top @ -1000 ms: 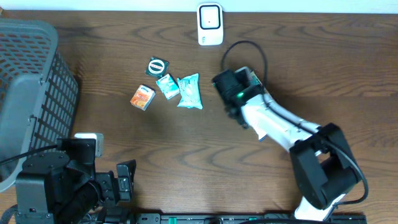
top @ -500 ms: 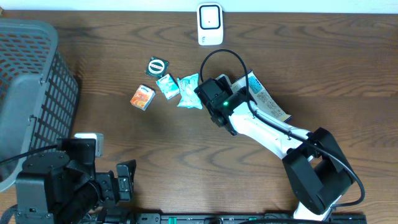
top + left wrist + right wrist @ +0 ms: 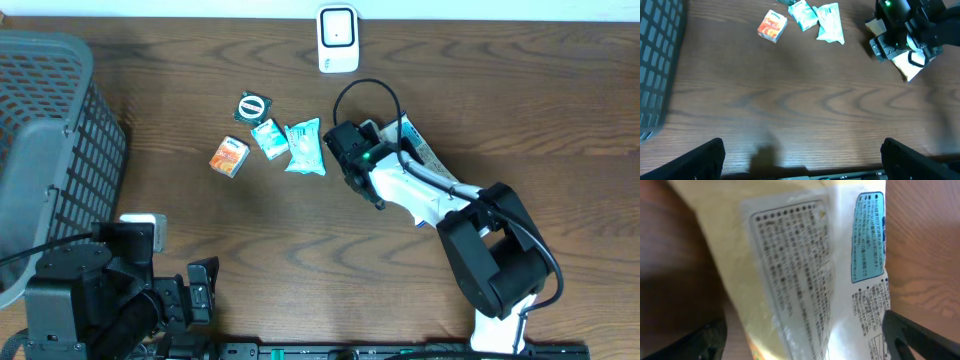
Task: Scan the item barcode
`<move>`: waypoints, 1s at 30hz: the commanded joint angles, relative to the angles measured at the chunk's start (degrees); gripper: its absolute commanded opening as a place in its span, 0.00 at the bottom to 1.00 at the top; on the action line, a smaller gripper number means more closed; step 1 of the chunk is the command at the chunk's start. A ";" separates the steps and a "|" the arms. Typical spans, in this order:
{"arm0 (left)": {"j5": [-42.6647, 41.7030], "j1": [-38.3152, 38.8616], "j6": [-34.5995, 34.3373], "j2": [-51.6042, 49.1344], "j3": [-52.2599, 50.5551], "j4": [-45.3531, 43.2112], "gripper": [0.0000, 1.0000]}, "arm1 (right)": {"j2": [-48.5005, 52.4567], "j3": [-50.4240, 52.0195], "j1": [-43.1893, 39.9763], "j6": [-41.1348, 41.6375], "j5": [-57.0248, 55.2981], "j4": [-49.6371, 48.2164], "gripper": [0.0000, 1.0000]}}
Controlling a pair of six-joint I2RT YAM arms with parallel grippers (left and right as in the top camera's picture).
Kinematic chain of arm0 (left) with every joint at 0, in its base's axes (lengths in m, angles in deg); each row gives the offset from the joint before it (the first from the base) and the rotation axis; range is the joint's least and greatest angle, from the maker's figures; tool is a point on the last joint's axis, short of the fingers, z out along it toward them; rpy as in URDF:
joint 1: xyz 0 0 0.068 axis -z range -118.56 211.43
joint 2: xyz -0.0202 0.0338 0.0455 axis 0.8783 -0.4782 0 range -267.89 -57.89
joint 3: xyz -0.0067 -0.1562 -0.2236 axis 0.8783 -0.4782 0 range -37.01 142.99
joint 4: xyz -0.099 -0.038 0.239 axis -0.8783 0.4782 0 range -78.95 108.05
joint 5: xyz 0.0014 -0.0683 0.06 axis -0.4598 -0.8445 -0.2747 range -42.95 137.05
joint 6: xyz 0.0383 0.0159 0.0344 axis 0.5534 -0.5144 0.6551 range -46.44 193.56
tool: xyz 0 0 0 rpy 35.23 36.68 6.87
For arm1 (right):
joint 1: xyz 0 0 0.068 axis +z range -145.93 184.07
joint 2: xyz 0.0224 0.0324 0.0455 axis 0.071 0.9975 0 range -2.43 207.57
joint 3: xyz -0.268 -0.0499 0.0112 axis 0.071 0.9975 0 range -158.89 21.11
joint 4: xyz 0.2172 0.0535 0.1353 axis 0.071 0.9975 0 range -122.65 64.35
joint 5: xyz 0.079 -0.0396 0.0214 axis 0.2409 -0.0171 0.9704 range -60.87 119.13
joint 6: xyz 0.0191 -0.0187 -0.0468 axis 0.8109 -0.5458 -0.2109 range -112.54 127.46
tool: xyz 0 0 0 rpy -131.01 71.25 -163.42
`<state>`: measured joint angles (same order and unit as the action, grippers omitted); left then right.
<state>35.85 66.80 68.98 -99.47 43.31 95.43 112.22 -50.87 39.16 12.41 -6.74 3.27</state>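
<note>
One basket (image 3: 50, 150), one scanner (image 3: 338, 38), four small packets (image 3: 304, 146), one large pouch (image 3: 790, 265).

Packet (image 3: 424, 152) mostly covered, print partly readable
In the overhead view the right arm (image 3: 410, 190) hides most of it; in the right wrist view its fairly clear print runs off the bottom edge.

The table (image 3: 200, 230) is matt grained wood, the packet (image 3: 790, 270) glossy plastic, the basket (image 3: 40, 130) plastic.

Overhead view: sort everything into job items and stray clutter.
Job: cream packet, white scanner.
Lying about: grey basket, orange box, larger teal packet, smaller teal packet, round tin.
</note>
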 commanded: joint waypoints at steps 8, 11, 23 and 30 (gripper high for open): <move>0.55 0.02 -0.44 -0.11 0.15 0.00 0.98 | 6.67 0.70 -5.40 -0.52 11.47 -1.44 0.42; 0.57 0.02 -0.44 -0.11 0.15 0.00 0.98 | 6.84 0.63 -6.54 -0.02 15.85 -1.70 0.09; 0.57 0.02 -0.44 -0.11 0.15 0.02 0.98 | -1.07 -12.02 -13.00 5.16 42.53 10.86 0.01; 0.55 0.02 -0.44 -0.11 0.15 0.02 0.98 | -3.15 -12.72 -20.76 3.54 78.60 10.29 0.01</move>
<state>35.85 66.80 68.98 -99.47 43.31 95.43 110.01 -62.85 20.50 15.95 51.37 13.59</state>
